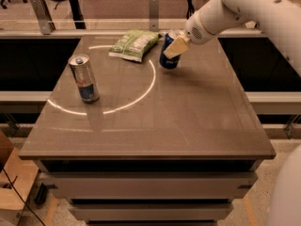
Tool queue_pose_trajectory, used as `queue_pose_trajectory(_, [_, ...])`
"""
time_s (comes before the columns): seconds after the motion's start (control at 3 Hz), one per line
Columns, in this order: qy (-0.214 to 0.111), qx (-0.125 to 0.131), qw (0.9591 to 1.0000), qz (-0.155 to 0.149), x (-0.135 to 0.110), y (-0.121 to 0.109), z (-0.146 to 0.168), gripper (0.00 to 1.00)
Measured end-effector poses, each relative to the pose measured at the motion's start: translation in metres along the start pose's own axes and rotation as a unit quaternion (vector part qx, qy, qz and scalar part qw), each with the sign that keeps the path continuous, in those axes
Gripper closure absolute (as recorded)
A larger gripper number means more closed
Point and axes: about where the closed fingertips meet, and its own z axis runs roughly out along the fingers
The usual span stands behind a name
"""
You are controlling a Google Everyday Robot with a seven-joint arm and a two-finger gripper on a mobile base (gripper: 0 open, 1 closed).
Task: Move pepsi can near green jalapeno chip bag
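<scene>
- tool [173, 47] pinches the pepsi can [166, 59] near its top; one tan finger lies across the can's front (the other finger is hidden behind it)
- pepsi can sits just right of the bag [134, 44], with a narrow gap, not touching
- pepsi can is slightly tilted; can't tell if its base rests on the bench [188, 126] or hangs just above it
- bag lies flat on the bench, green with a white patch
- white arm [221, 13] comes in from the right of the bag, above the bench
- tall can [84, 78] stands upright, well left of the bag and nearer the camera
- thin light arc [141, 94] curves across the bench from beside the bag toward the tall can
</scene>
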Motion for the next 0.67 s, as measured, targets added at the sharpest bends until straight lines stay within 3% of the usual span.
queue_pose_trajectory(0.33, [-0.007, -0.010, 0.9999, 0.007, -0.009, 0.000, 0.018, 1.00])
queue_pose_trajectory(0.67, [-0.015, -0.025, 0.9995, 0.007, -0.018, 0.005, 0.032, 0.82])
